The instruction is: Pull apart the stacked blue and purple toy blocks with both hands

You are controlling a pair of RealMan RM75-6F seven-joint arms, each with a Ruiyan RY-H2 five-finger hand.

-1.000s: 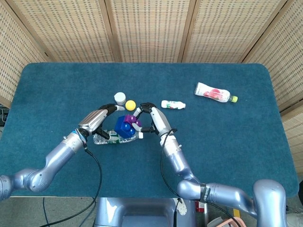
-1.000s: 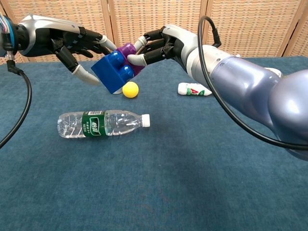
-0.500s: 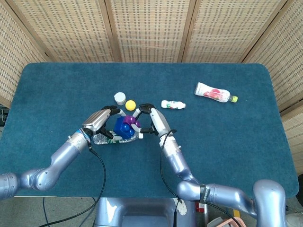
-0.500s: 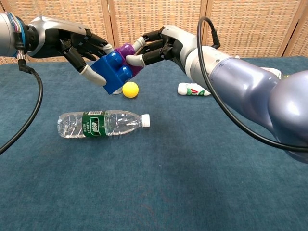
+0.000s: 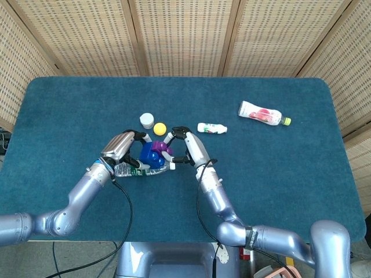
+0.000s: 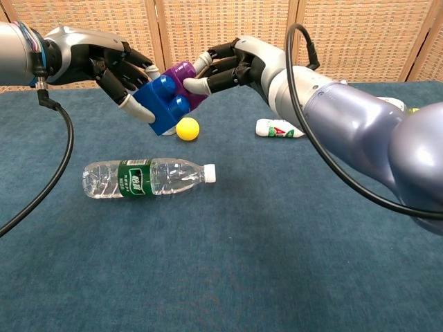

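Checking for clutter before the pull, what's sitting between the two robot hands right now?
Only the stacked blue block and purple block, held above the table between left robot hand and right robot hand, clearest in the chest view.

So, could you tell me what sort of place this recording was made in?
Probably a lab or test booth for robot handling, not a home: woven cane screens wall in a table covered in blue cloth, with loose practice items scattered on it, such as a water bottle and a yellow ball.
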